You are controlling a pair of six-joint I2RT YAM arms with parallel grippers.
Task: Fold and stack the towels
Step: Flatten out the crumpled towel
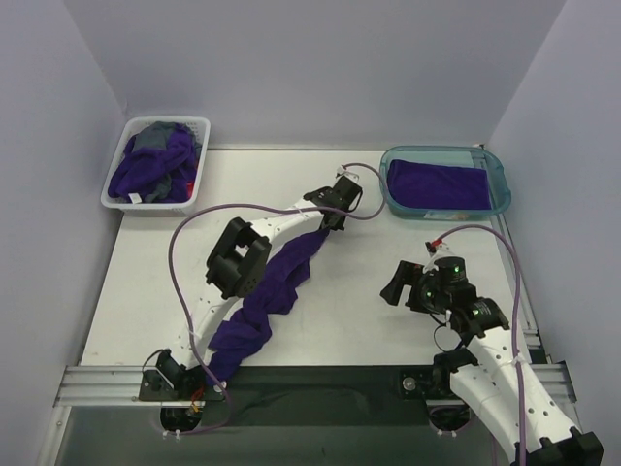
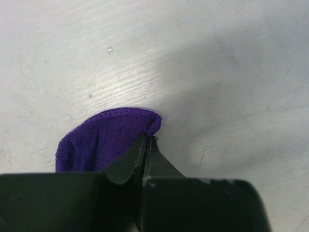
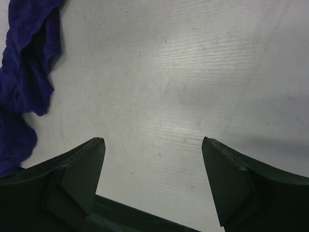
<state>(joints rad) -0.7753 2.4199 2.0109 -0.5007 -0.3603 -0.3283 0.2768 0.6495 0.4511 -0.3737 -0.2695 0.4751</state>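
Observation:
A long purple towel (image 1: pixel 277 282) lies twisted across the table, running from near the left arm's base up to my left gripper (image 1: pixel 330 221). In the left wrist view the jaws are pressed together at the tip of my left gripper (image 2: pixel 147 141), pinching the hemmed corner of the purple towel (image 2: pixel 108 137) just above the table. My right gripper (image 1: pixel 396 283) hovers open over bare table to the right of the towel. The right wrist view shows nothing between the fingers of my right gripper (image 3: pixel 153 145), and the purple towel (image 3: pixel 29 72) lies off to its left.
A white slotted basket (image 1: pixel 118 180) at the back left holds a heap of purple towels (image 1: pixel 155 165) with a sliver of red-orange cloth. A teal tray (image 1: pixel 495 175) at the back right holds a flat folded purple towel (image 1: pixel 437 183). Walls close in on three sides.

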